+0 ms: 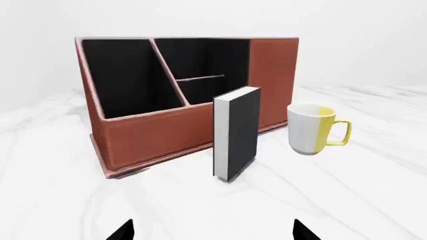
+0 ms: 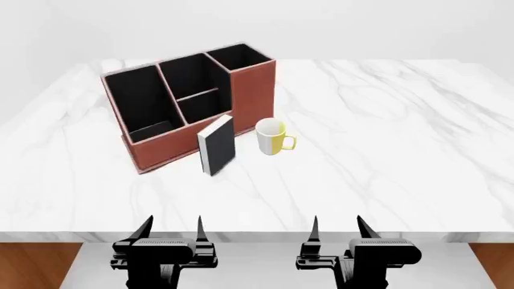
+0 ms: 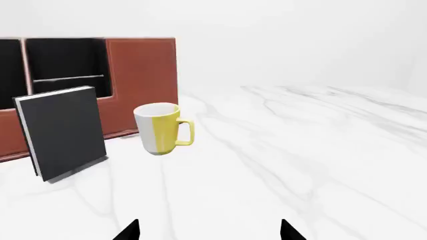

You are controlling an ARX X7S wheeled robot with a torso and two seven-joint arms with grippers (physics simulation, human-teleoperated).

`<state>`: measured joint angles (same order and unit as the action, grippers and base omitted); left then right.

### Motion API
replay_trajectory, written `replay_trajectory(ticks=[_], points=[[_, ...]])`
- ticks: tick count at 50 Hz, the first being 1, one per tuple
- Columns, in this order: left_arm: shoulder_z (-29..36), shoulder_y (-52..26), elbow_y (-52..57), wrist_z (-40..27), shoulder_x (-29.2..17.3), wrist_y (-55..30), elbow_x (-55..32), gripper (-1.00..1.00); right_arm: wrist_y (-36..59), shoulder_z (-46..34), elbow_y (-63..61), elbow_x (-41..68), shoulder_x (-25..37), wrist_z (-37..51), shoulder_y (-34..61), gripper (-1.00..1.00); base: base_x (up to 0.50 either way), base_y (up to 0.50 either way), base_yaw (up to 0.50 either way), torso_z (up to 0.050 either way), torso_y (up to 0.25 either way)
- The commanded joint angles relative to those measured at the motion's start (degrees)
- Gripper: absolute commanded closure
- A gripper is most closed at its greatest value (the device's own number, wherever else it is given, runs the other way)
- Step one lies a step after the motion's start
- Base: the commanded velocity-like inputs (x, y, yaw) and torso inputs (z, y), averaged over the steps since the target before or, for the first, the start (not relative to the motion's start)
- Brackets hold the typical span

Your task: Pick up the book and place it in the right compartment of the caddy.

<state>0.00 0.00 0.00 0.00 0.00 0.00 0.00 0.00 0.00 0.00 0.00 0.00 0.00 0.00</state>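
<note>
The book [image 2: 216,144] stands upright on the marble table just in front of the caddy [image 2: 168,150], its dark cover [image 1: 243,131] and white page edges facing me. The caddy's tall right compartment [image 2: 241,56] is at the far right end, with a full-height reddish wall [image 1: 273,80]. My left gripper [image 2: 173,225] and right gripper [image 2: 337,224] both hang open at the table's near edge, well short of the book. Nothing lies between the left gripper's [image 1: 213,231] or the right gripper's [image 3: 209,231] fingers. The right wrist view shows the book [image 3: 63,131] left of the mug.
A white-and-yellow mug [image 2: 273,137] stands just right of the book, handle pointing right, near the caddy's front corner. The white marble table [image 2: 386,120] stretches wide to the right and towards me. Its front edge runs just ahead of both grippers.
</note>
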Motion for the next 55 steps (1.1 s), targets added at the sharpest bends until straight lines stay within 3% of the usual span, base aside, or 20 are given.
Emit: replay_trajectory(ticks=[1, 25, 26, 27, 46, 51, 52, 55], points=[[1.2, -0.07, -0.76, -1.3, -0.92, 0.81, -0.38, -1.0, 0.18, -1.29, -0.03, 0.8, 0.89, 1.07, -0.04, -1.0, 0.0, 0.0, 0.0, 0.0, 0.0], [4.93, -0.17, -0.55, -5.13, -3.92, 0.48, -2.59, -1.0, 0.05, -4.58, 0.45, 4.08, 3.84, 4.71, 0.24, -1.0, 0.0, 0.0, 0.0, 0.0, 0.0], [5.77, -1.4, -5.04, -5.88, -4.42, 1.69, -1.62, -1.0, -0.08, -5.79, 2.46, 3.64, 4.2, 5.72, 0.35, -1.0, 0.0, 0.0, 0.0, 0.0, 0.0], [1.2, 0.1, -0.47, -1.29, -0.65, 0.59, 1.26, -1.0, 0.33, -0.65, 0.34, 0.68, 0.51, 0.81, 0.06, -1.0, 0.0, 0.0, 0.0, 0.0, 0.0], [4.62, -0.03, -0.3, -4.56, -3.37, 0.54, -1.32, -1.0, 0.38, -4.24, 0.02, 3.53, 3.36, 4.02, -0.06, -1.0, 0.0, 0.0, 0.0, 0.0, 0.0], [5.09, 0.63, 3.01, -6.04, -3.96, 1.47, -0.41, -1.0, -0.63, -4.6, -1.69, 3.58, 3.82, 4.9, -0.42, -1.0, 0.0, 0.0, 0.0, 0.0, 0.0], [6.56, 1.37, 6.35, -8.71, -5.09, 3.36, 6.1, -1.0, -4.97, -5.28, -4.0, 0.7, 4.36, 6.11, -1.28, -1.0, 0.0, 0.0, 0.0, 0.0, 0.0], [5.91, 2.69, 12.54, -9.21, -5.02, 4.34, 4.76, -1.0, -6.77, -5.08, -9.11, 1.74, 4.61, 6.23, -2.43, -1.0, 0.0, 0.0, 0.0, 0.0, 0.0]])
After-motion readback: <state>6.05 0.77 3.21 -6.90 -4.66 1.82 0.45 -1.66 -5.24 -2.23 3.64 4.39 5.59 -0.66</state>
